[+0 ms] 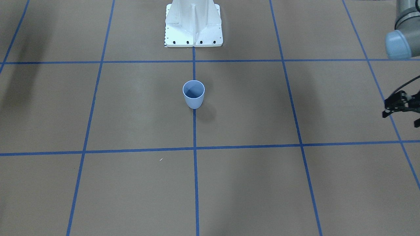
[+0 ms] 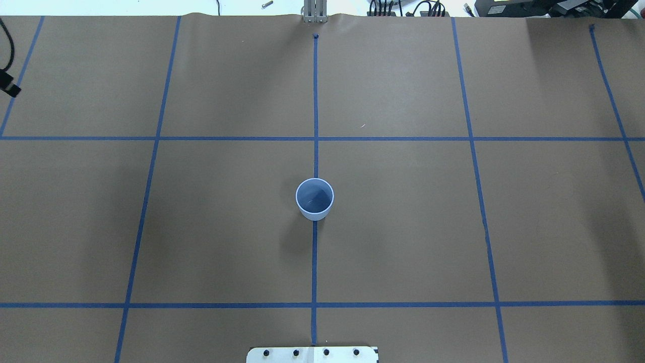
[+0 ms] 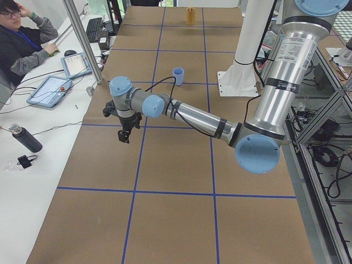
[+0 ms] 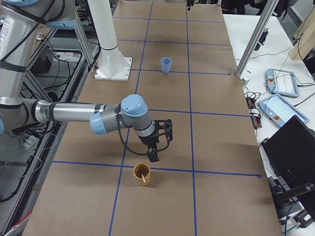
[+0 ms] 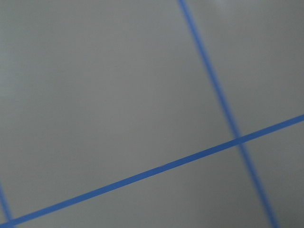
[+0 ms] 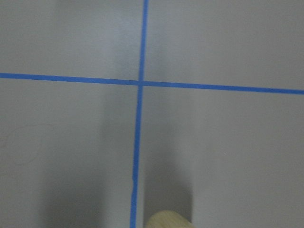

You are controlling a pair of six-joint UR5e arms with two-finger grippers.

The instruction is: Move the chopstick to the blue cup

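The blue cup [image 1: 193, 94] stands upright and empty at the table's middle; it also shows in the overhead view [image 2: 314, 199]. One pale pink chopstick [image 4: 142, 176] leans inside an orange cup [image 4: 141, 174] at the table's right end. My right gripper [image 4: 153, 156] hovers close beside that cup and above it, apart from the stick; it is open. The orange cup's rim [image 6: 168, 219] shows at the bottom of the right wrist view. My left gripper [image 1: 401, 118] is open and empty, far out at the left end.
The robot's white base [image 1: 193, 24] stands behind the blue cup. Blue tape lines [image 2: 315, 111] grid the brown table. A person [image 3: 22, 41] sits at a side desk with tablets [image 3: 50, 89] beyond the table's far edge.
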